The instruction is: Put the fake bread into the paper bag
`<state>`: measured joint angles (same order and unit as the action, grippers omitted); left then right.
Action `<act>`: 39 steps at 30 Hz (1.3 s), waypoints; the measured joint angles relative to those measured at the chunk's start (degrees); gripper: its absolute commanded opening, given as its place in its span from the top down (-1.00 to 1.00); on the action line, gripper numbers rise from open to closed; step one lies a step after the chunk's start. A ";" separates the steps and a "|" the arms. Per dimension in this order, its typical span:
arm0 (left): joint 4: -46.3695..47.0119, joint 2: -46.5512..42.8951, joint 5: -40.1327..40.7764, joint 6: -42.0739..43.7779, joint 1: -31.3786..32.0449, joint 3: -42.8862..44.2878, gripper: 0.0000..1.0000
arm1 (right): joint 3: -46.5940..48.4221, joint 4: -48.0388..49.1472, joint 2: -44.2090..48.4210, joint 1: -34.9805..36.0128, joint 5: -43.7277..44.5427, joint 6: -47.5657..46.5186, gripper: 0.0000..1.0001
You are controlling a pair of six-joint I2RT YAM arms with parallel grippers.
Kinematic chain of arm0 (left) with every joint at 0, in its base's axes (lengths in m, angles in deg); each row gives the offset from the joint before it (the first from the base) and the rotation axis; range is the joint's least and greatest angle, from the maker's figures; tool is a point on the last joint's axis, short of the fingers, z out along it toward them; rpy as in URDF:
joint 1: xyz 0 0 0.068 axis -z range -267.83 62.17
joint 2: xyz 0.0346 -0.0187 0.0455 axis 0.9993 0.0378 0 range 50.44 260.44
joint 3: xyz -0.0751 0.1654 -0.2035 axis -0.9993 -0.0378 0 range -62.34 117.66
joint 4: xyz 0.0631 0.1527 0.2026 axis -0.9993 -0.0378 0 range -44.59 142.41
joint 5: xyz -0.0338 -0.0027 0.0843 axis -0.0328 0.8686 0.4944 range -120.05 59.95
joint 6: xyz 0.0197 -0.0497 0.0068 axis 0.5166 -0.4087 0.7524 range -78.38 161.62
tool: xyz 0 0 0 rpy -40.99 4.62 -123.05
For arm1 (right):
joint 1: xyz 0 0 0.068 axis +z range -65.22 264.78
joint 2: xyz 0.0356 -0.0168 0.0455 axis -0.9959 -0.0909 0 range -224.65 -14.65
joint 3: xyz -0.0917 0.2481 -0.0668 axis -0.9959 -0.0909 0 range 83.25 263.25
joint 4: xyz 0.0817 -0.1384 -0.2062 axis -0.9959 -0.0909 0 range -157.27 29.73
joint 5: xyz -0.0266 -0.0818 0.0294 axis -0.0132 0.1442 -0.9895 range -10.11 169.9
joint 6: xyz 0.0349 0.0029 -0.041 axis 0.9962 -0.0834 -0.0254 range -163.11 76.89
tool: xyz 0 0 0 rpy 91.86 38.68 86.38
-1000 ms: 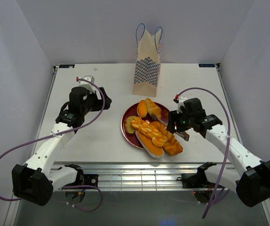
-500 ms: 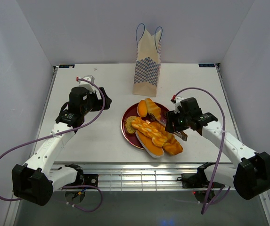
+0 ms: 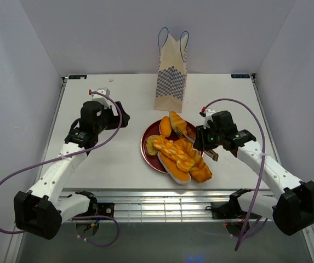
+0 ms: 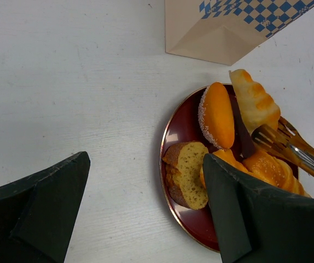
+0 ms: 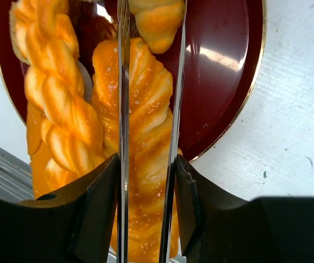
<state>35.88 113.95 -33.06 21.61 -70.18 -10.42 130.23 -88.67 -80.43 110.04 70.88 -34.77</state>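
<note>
Since a second ago the right gripper (image 3: 195, 138) has barely moved over the plate's edge. At left, the left gripper (image 3: 121, 120) hovers above the matte white table (image 3: 107, 164), its dark wedge fingers spread wide. Behind centre stands the creased paper bag (image 3: 171, 82), checkered blue below. Before it, the glossy fake bread (image 3: 177, 154), in ovals, slices and braids, is heaped on a round, dark red plate (image 3: 146, 143). The thin metal blades of the tongs in the right gripper stand slightly apart astride a twisted loaf (image 5: 146, 109); whether they pinch it cannot be told.
</note>
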 measured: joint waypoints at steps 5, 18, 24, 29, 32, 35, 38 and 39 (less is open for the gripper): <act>0.00 0.00 0.00 0.00 0.00 0.00 -0.89 | 4.00 -1.66 2.91 0.00 1.01 0.26 0.36; 0.00 0.00 -0.07 -0.02 0.00 0.00 -0.89 | 19.28 -4.66 3.48 0.00 1.14 0.66 0.29; 0.00 0.00 -0.07 -0.04 0.00 0.00 -0.89 | 30.64 -4.87 -1.22 0.00 -0.17 0.15 0.24; 0.00 0.00 -0.07 -0.02 0.00 0.00 -0.89 | 41.09 -4.13 -7.63 0.00 -0.42 -0.04 0.24; 0.00 0.00 0.02 0.00 0.00 0.00 -0.89 | 45.68 -3.43 -11.76 0.00 -0.59 -0.02 0.24; -0.02 0.00 0.35 0.00 0.00 0.00 -0.89 | 50.34 -3.06 -17.00 0.00 -0.57 0.00 0.24; -0.07 0.00 0.70 0.02 0.00 0.00 -0.89 | 54.82 -3.19 -22.34 0.00 -0.28 -0.02 0.22; -0.13 0.00 0.72 0.02 0.00 0.00 -0.89 | 56.39 -3.17 -24.00 0.00 -0.13 0.00 0.21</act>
<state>35.75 113.95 -32.34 21.63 -70.18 -10.42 186.62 -91.84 -104.43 110.04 70.75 -34.77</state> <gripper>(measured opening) 0.947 0.395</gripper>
